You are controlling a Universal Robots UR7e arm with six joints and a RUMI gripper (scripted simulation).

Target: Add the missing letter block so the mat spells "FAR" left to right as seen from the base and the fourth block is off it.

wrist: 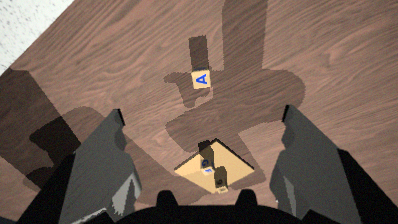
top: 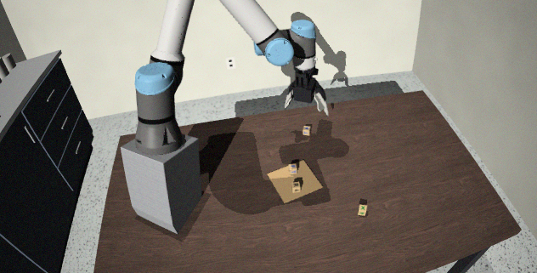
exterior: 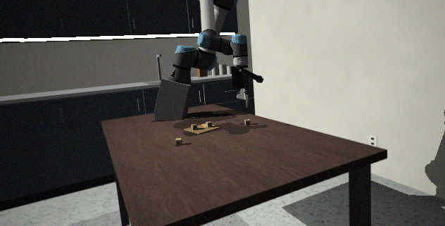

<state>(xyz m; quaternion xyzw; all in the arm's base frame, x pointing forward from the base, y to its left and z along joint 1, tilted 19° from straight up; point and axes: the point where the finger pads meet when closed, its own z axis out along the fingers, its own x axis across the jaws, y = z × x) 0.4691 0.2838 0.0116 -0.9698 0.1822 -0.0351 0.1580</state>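
Note:
A tan mat (top: pixel 308 187) (exterior: pixel 201 130) (wrist: pixel 235 167) lies on the table with two letter blocks on it, one (top: pixel 293 167) (exterior: pixel 209 124) (wrist: pixel 206 163) nearer the arm's far side and one (top: pixel 296 186) (exterior: pixel 193 127) (wrist: pixel 220 179) nearer the front; their letters are too small to read. A block with a blue A (top: pixel 306 130) (exterior: pixel 247 122) (wrist: pixel 201 79) lies off the mat. A block with a green letter (top: pixel 362 210) (exterior: pixel 178 141) lies off the mat toward the table's front. My gripper (top: pixel 307 103) (exterior: pixel 246 96) hangs open and empty high above the A block.
The arm's grey pedestal (top: pixel 163 183) (exterior: pixel 171 100) stands on the table's left end. Dark cabinets (top: pixel 38 140) stand beside the table. The table edges (top: pixel 467 145) (exterior: pixel 317 176) are well away from the blocks.

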